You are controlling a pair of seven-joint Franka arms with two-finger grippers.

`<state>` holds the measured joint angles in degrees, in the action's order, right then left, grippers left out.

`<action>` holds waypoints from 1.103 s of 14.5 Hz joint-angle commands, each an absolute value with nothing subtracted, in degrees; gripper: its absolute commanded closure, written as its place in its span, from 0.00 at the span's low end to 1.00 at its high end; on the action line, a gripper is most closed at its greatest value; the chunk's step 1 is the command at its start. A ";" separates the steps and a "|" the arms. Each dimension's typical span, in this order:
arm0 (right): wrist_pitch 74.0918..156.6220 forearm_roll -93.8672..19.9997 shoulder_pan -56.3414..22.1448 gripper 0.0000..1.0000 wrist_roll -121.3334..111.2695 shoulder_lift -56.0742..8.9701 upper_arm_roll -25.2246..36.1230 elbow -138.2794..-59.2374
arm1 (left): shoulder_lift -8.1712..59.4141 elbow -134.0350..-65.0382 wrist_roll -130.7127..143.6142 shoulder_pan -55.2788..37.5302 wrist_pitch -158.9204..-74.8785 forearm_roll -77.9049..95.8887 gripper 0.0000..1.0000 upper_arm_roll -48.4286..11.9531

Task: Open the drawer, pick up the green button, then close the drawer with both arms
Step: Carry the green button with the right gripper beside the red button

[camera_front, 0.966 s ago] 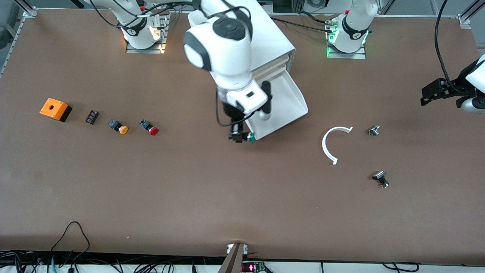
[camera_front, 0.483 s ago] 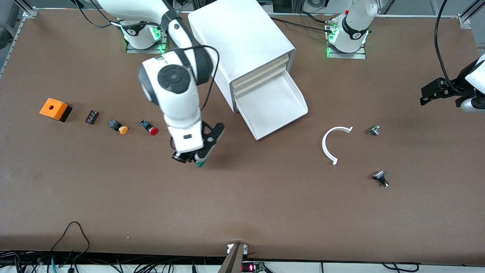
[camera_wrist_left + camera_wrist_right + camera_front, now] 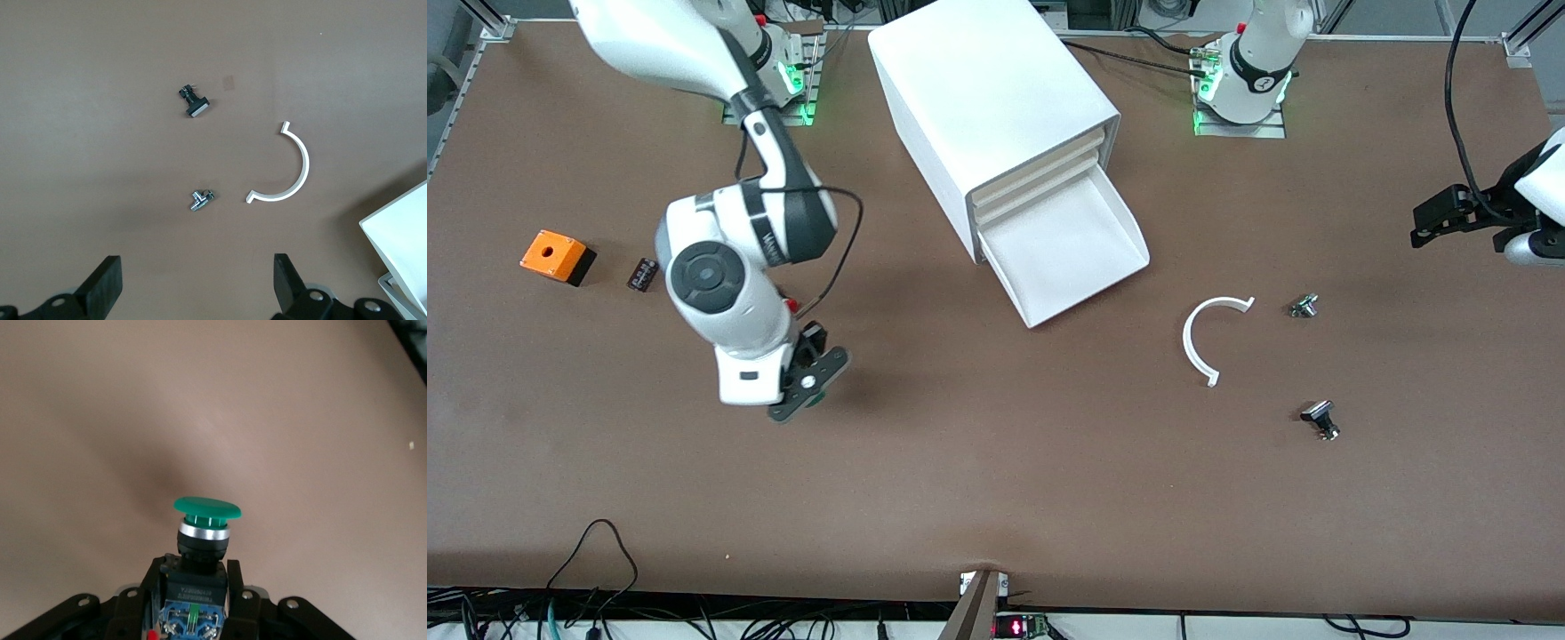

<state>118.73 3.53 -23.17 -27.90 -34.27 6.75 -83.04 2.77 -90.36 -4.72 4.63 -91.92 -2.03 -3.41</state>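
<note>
The lowest drawer (image 3: 1076,258) of the white cabinet (image 3: 996,89) stands pulled out and looks empty; its corner also shows in the left wrist view (image 3: 400,230). My right gripper (image 3: 807,391) is shut on the black-and-blue body of the green-capped button (image 3: 207,510), with the fingers (image 3: 235,587) either side of it. It hangs over bare table beside the red-capped button (image 3: 789,306), toward the right arm's end. My left gripper (image 3: 1449,218) waits open and empty (image 3: 197,287) at the left arm's end of the table.
An orange box (image 3: 558,256) and a small black block (image 3: 643,274) lie toward the right arm's end. A white arc (image 3: 1205,338), a small metal part (image 3: 1304,306) and a black part (image 3: 1320,418) lie toward the left arm's end, also in the left wrist view (image 3: 287,167).
My right arm has swung from the open drawer's front toward its own end of the table, carrying the green button. It now hides the orange-yellow button. The left arm has not moved.
</note>
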 commanded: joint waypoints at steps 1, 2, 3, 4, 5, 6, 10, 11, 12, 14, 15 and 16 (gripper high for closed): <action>127.67 2.46 -18.91 0.90 -33.73 -33.40 5.71 -91.90 | 4.65 -87.72 -4.92 4.31 -90.88 -0.27 0.00 -3.69; 131.19 2.46 -18.20 0.90 -35.32 -33.05 5.71 -94.89 | 5.70 -86.76 -5.01 4.65 -91.14 -0.09 0.00 -3.52; 133.66 2.55 -17.50 0.90 -37.51 -32.96 5.71 -97.36 | 6.67 -86.92 -5.01 4.75 -91.40 -0.09 0.00 -3.52; 136.12 2.55 -16.62 0.90 -40.66 -32.96 5.71 -99.30 | 6.85 -87.01 -4.92 4.31 -91.32 -0.35 0.00 -3.43; 138.06 2.72 -15.22 0.90 -47.13 -33.05 5.71 -100.80 | 7.81 -88.14 -4.83 2.48 -91.41 -1.05 0.00 -3.34; 137.99 2.55 -13.73 0.89 -53.72 -33.05 5.71 -101.25 | 9.48 -88.68 -4.83 2.11 -91.75 -1.32 0.00 -3.34; 138.08 2.46 -11.69 0.74 -63.70 -33.22 5.62 -102.04 | 9.23 -90.79 -4.57 2.11 -91.23 -2.64 0.00 -3.43; 138.08 2.46 -11.69 0.70 -64.76 -33.57 5.62 -102.04 | 9.32 -90.79 -4.22 1.67 -91.32 -2.64 0.00 -3.51; 138.08 2.55 -11.69 0.65 -65.99 -33.84 5.62 -102.04 | 9.32 -90.79 -3.78 0.97 -91.41 -2.64 0.00 -3.52; 138.25 2.55 -11.69 0.65 -69.07 -34.62 5.62 -102.04 | 9.40 -90.97 0.76 0.53 -91.49 -1.94 0.00 -3.69; 138.25 2.55 -11.69 0.65 -70.47 -34.89 5.54 -102.04 | 9.49 -91.14 4.10 0.09 -91.49 -1.93 0.00 -4.47; 138.51 2.55 -11.69 0.64 -70.75 -35.33 5.45 -101.95 | 9.49 -91.32 6.83 0.00 -91.67 -1.85 0.00 -5.00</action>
